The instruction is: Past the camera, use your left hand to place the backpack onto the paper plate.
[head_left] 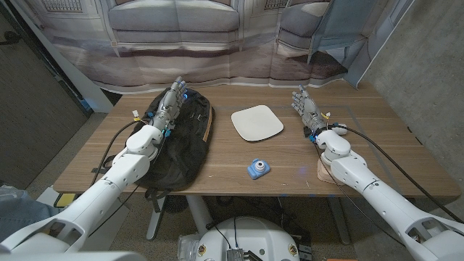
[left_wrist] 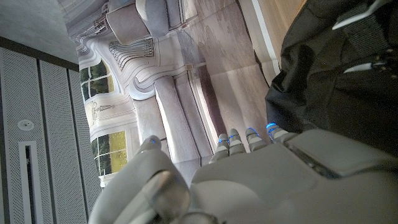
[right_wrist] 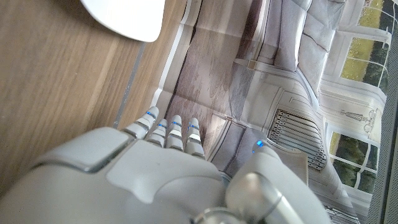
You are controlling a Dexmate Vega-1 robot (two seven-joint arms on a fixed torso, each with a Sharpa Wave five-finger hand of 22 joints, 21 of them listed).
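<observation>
**Left hand over the backpack**

On the table's left side lies the black backpack (head_left: pixel 180 141), left hand (head_left: pixel 172 104) reaching over its far end, apparently not gripping. Right hand (head_left: pixel 307 106) open, right of the paper plate (head_left: pixel 257 122); blue camera (head_left: pixel 257 169) nearer.

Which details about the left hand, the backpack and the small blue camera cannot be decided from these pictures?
- Whether the left hand touches the backpack or only hovers: in the head view the hand covers the contact; in the left wrist view its own back hides it.
- The backpack's left side: the left arm crosses it in the head view.
- The blue camera's details: too small in the head view.
- The paper plate: cut by the right wrist view's edge.
</observation>
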